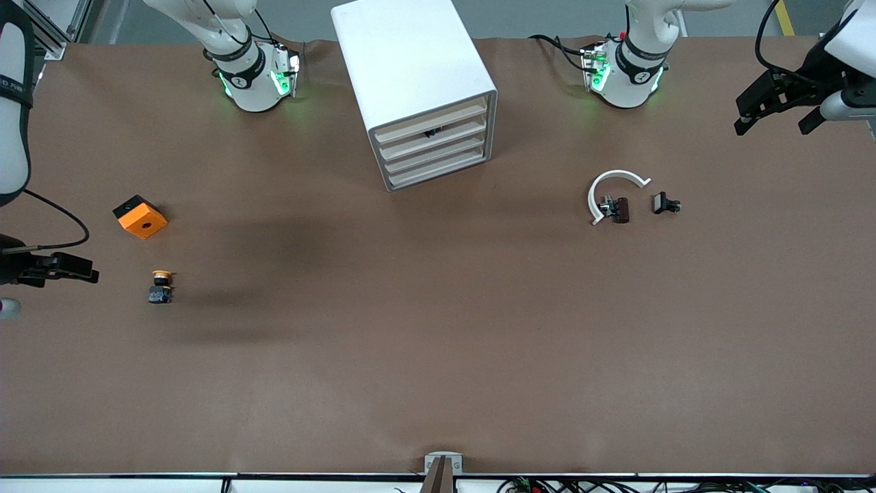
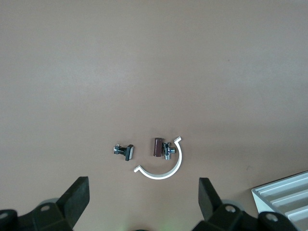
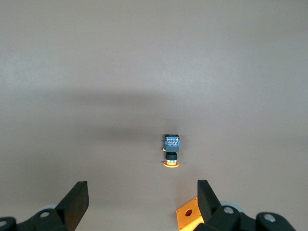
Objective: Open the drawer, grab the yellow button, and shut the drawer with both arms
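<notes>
The white cabinet (image 1: 417,75) stands at the table's middle, between the arms' bases, with all its drawers pushed in. The drawer (image 1: 448,135) with a small dark spot at its rim is second from the top. The button (image 1: 161,286), orange-yellow cap on a black-blue body, lies on the table at the right arm's end; the right wrist view shows the button (image 3: 171,150) too. My right gripper (image 1: 75,269) (image 3: 142,185) hangs open and empty beside it, at the table's edge. My left gripper (image 1: 777,122) (image 2: 143,185) hangs open and empty over the left arm's end.
An orange cube (image 1: 140,216) (image 3: 192,217) lies a little farther from the front camera than the button. A white curved band (image 1: 609,188) (image 2: 163,168) and two small black clips (image 1: 618,209) (image 1: 665,203) lie toward the left arm's end. A cabinet corner (image 2: 284,197) shows in the left wrist view.
</notes>
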`<control>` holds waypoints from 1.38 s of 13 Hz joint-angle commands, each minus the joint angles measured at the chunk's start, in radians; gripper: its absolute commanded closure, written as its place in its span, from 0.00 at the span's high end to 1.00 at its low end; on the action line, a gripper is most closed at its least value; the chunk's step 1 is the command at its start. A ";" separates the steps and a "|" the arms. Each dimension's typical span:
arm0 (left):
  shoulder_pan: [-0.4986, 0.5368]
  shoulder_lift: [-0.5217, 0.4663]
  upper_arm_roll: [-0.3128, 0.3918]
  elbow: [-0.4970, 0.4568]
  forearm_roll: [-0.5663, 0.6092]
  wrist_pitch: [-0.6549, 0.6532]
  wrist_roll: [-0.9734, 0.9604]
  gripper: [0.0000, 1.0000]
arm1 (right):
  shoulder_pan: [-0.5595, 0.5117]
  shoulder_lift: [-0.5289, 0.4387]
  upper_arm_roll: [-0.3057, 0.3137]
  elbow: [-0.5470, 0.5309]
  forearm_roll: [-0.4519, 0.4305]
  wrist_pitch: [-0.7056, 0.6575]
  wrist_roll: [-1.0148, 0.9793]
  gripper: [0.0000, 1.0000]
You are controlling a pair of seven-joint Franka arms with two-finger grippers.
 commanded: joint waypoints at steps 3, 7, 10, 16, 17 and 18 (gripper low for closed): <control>-0.007 -0.021 0.005 -0.026 0.033 0.001 0.011 1.00 | 0.039 -0.021 0.001 0.039 0.000 -0.098 0.127 1.00; -0.008 -0.028 -0.001 -0.061 0.033 0.016 0.011 1.00 | 0.058 -0.070 -0.005 0.041 -0.017 -0.260 0.153 1.00; -0.007 -0.045 -0.001 -0.063 0.033 0.007 0.011 1.00 | 0.061 -0.131 0.000 0.041 -0.011 -0.272 0.145 1.00; -0.007 -0.047 0.005 -0.057 0.033 -0.004 0.011 1.00 | 0.186 -0.190 0.012 0.039 -0.089 -0.292 0.233 1.00; -0.005 -0.056 0.007 -0.055 0.033 -0.016 0.011 1.00 | 0.182 -0.190 0.009 0.037 -0.081 -0.286 0.231 1.00; -0.005 -0.058 0.010 -0.055 0.033 -0.017 0.011 1.00 | 0.185 -0.191 0.012 0.039 -0.086 -0.286 0.231 1.00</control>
